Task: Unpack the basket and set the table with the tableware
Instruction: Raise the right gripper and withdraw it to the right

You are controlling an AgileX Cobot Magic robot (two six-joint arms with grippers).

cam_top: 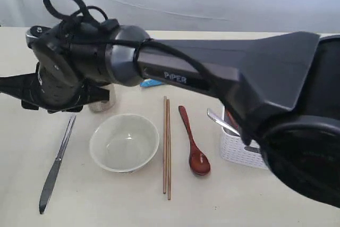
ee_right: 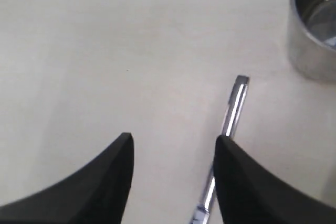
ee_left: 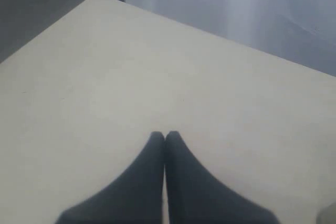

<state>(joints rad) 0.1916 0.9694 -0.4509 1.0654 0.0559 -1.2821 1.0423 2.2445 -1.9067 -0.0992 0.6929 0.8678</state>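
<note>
Left hand (ee_left: 165,144) first: fingers pressed together, nothing between them, hanging over bare desk (ee_left: 131,77). Now the knife (cam_top: 56,163), toward the left edge, flat on the desk, its long axis running from the near edge to the far edge, and nothing is gripping it. My right hand (ee_right: 173,140) hovers over its far end, fingers spread and empty, one finger just beside the steel, the cup (ee_right: 315,24) close by. Moving right: bowl (cam_top: 125,142), chopsticks (cam_top: 166,147), spoon (cam_top: 194,147), all laid out. Then the basket (cam_top: 239,152) toward the right edge, the fork (cam_top: 220,122) poking out and leaning toward the bowl. That's my next pick, I reckon. It lies well right of the spread hand, on the right arm's own side.
</note>
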